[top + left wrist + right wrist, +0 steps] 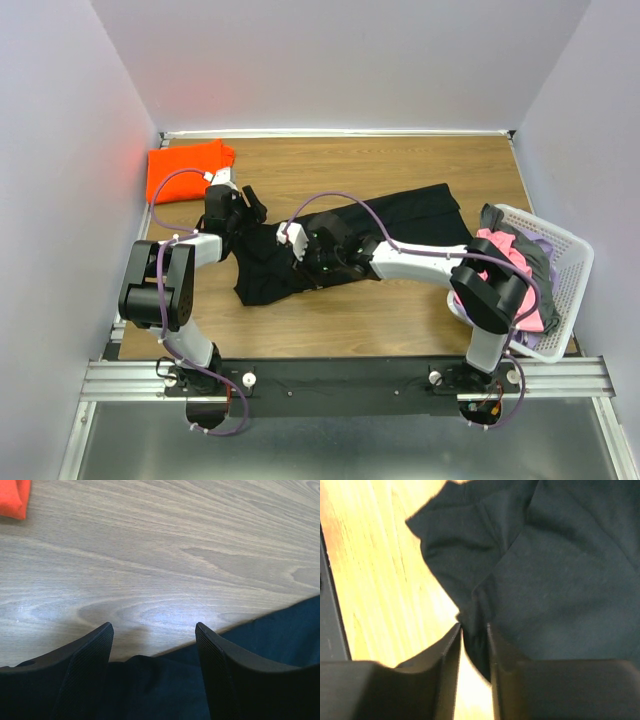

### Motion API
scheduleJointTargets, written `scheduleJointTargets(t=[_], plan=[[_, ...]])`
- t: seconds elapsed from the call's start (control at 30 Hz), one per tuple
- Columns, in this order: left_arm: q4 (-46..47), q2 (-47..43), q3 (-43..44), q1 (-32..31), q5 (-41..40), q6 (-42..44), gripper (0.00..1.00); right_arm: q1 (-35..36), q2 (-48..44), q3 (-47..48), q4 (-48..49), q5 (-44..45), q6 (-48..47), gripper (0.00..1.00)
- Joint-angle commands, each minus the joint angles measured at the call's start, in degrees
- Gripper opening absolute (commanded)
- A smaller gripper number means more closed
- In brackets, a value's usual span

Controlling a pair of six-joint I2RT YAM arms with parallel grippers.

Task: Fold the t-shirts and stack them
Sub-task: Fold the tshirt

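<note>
In the middle of the surface (400,165) lies the black t-shirt (420,215), spread loosely at a slant, wrinkled and not yet folded flat. At its near-left part the right end effector (474,630) has its 2 fingers close together, pinching a thin ridge of the black cloth near the edge. How firm this hold is, I cannot tell. The left end effector (154,635) stands spread wide just over the far-left edge of the same shirt. Nothing is between its fingers, and only cloth and bare wood are under it. The orange t-shirt (185,170) sits folded in the far-left corner, well apart. At the right, the white basket (572,285) holds a pink t-shirt (505,255) and a grey t-shirt (497,218).

I think the main danger is a weak pinch, or a pinch on only 1 layer. If the ridge slips out during a pull, the fold would collapse and wrinkle more. The 2 arms are also very near each other over the shirt, so they could knock together. A long drag could also carry the cloth toward the orange t-shirt.
</note>
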Motion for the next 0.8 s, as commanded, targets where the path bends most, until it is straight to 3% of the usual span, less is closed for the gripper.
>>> scheduleJointTargets(t=[0.0, 0.27, 0.33, 0.57, 0.77], plan=[[-0.30, 0.08, 0.39, 0.31, -0.51, 0.94, 0.76, 0.37, 0.80, 1.24, -4.28, 0.33, -1.33, 0.42], [-1.09, -3.44, -0.75, 0.14, -2.00, 0.68, 0.77, 0.28, -6.31, -1.57, -3.59, 1.83, -2.29, 0.59], [-1.27, -3.96, -0.93, -0.30, -2.61, 0.50, 0.77, 0.28, -7.98, -2.01, -0.87, 6.28, -0.63, 0.64], [-2.94, -6.07, -0.49, -5.57, -4.38, -0.20, 0.77, -2.53, -2.72, -0.34, 4.24, 15.63, 5.34, 0.64], [-2.33, -6.17, -1.97, -10.14, -3.24, -1.69, 0.77, -8.24, 1.15, -0.25, 6.17, 14.14, 7.55, 0.63]])
